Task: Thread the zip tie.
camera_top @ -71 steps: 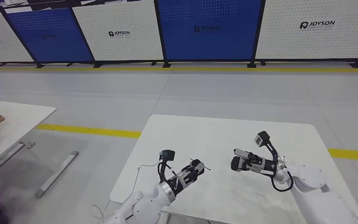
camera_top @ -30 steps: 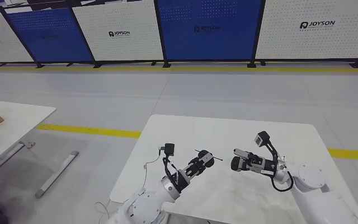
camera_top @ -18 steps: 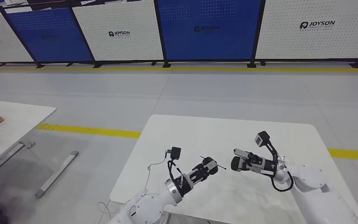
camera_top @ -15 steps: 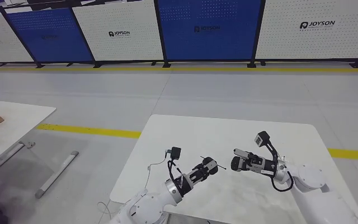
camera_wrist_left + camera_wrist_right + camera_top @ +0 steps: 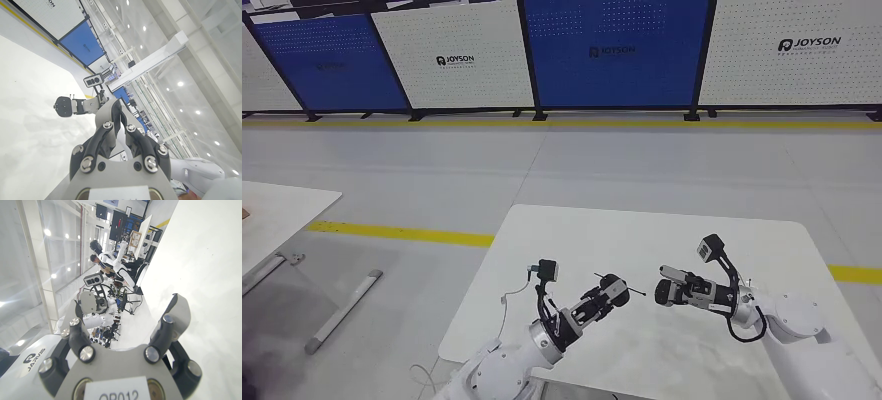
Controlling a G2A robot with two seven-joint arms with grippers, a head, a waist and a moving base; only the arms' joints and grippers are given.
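Closing the gap: left gripper (image 5: 615, 288) has swung in toward the right gripper (image 5: 663, 292), then eased back a touch; it's pinched shut on the zip tie (image 5: 638, 291), whose tip sits just short of the right gripper; that one waits spread wide, empty; threading looks close, I'd say.

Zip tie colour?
Black. The zip tie shows best in the top view, poking out of the left tool.
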